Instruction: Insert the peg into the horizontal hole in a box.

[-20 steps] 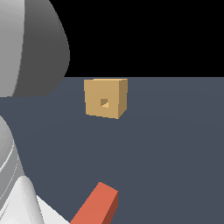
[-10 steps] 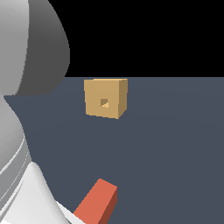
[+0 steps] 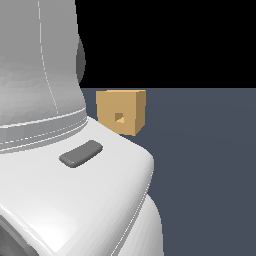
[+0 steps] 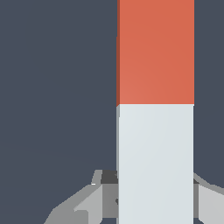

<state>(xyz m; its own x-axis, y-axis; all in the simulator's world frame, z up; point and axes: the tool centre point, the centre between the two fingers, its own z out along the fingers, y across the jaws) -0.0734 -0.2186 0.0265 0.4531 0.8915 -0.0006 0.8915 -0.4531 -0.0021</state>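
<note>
The tan box sits on the dark floor in the exterior view, and its small square hole faces the camera. The peg fills the wrist view as a long bar, red-orange at one end and white at the other. My gripper straddles the white end, closed on it, with one grey finger showing on each side of the bar. In the exterior view the peg and the gripper are hidden behind the white arm.
The arm's large white link takes up the exterior view's left and lower half and overlaps the box's lower left corner. Dark grey floor lies to the exterior view's right of the box.
The arm has swung further into the exterior view and now hides the peg, which lay in plain sight on the floor before. The box has not moved.
</note>
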